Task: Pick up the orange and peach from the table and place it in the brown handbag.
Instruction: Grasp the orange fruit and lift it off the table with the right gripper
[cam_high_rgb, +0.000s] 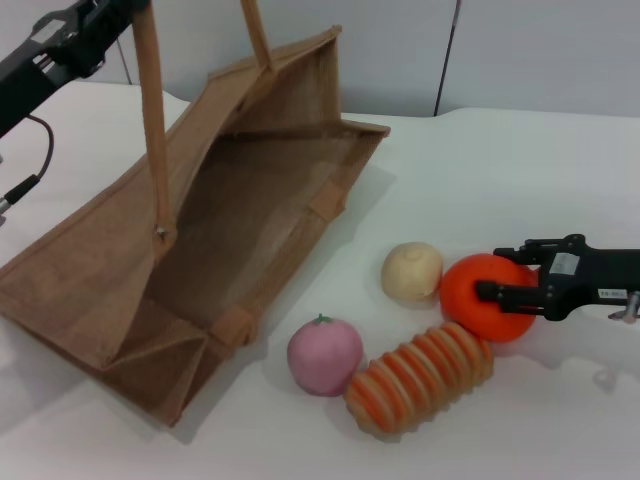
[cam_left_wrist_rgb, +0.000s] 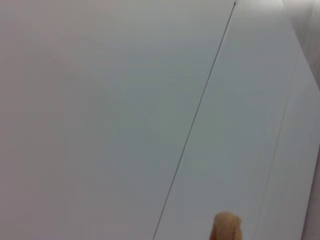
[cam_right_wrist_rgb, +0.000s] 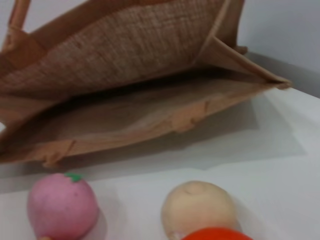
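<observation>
Head view shows the right pincer (cam_high_rgb: 500, 292) closing around the orange (cam_high_rgb: 487, 296) on the worktop (cam_high_rgb: 520, 180), so grip firmly, then lift clear of the beige ball (cam_high_rgb: 411, 271) toward the brown handbag (cam_high_rgb: 230, 220), whose strap the left pincer (cam_high_rgb: 95, 25) holds up.

Bright, even, diffuse light with soft shadows and no harsh glare.

In the head view the white worktop (cam_high_rgb: 480, 170) is evenly lit; the brown handbag (cam_high_rgb: 200, 250) throws a faint grey shadow along its near side, and the peach (cam_high_rgb: 325, 355) and orange (cam_high_rgb: 490, 297) sit on small soft shadows. The right wrist view is soft: the orange (cam_right_wrist_rgb: 217, 234) at the picture's edge is blurred, the bag's weave (cam_right_wrist_rgb: 130, 55) sharper. The left wrist view is pale and low in contrast, with a blurred tan strap (cam_left_wrist_rgb: 226, 227).
</observation>
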